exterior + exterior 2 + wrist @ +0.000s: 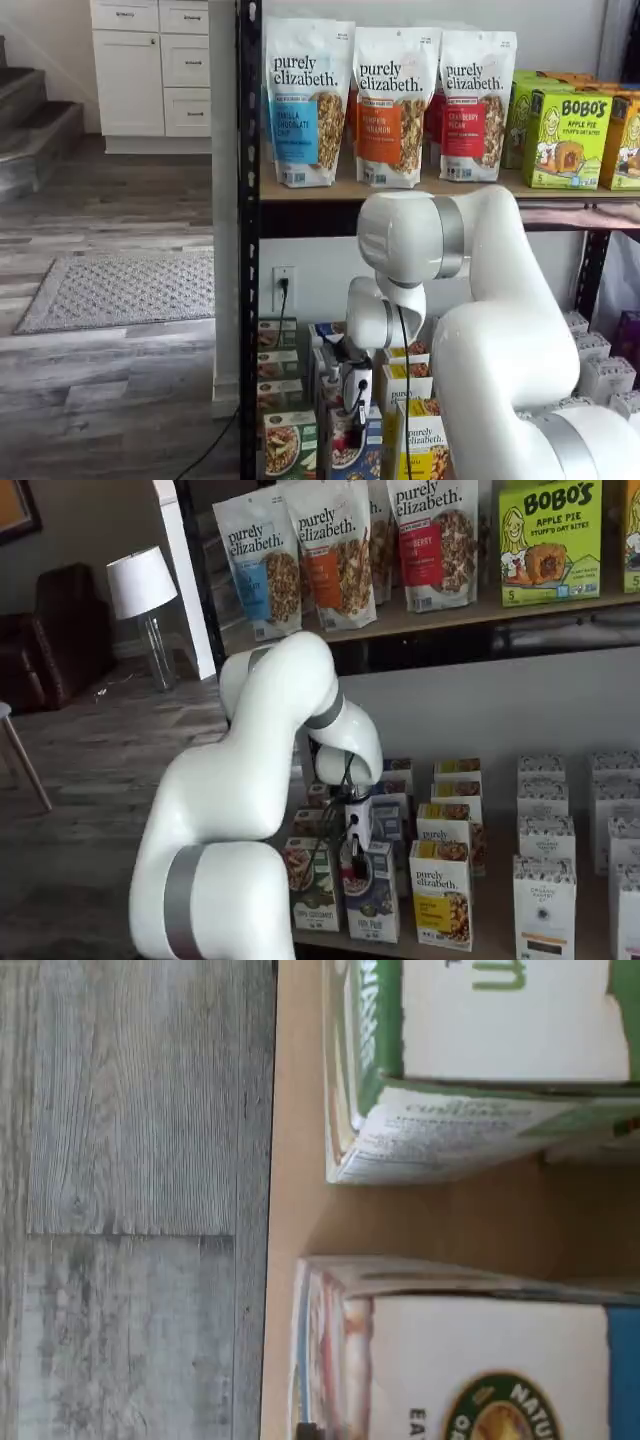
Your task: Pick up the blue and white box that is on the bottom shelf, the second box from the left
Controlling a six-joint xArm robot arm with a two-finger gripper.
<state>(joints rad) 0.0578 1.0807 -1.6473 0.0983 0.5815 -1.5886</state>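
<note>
Three front boxes line the edge of the bottom shelf (480, 945) in both shelf views: a green-topped box (312, 885) on the outside, the blue and white box (372, 895) next to it, and a yellow-topped box (441, 895) on the far side of that. The blue and white box stands upright at the shelf's front edge, with more boxes ranked in rows behind it. The white arm (250, 810) bends down from an elbow level with the wooden board above and brings the gripper (356, 858) straight down to the blue and white box. In a shelf view the white gripper body and a dark finger (348, 402) sit against the upper part of that box, with a black cable looping beside them. The fingers show only side-on and partly merge with the box front, so whether they are clenched on the box or merely straddling it cannot be told. The wrist view shows the tan shelf board (290, 1160), grey plank flooring (130, 1200) beyond its edge, and two box tops seen from above: one white with green lettering and one white with a blue band and a round logo. Bags of granola (390, 105) stand on the upper shelf, well apart from the arm's working end.
</note>
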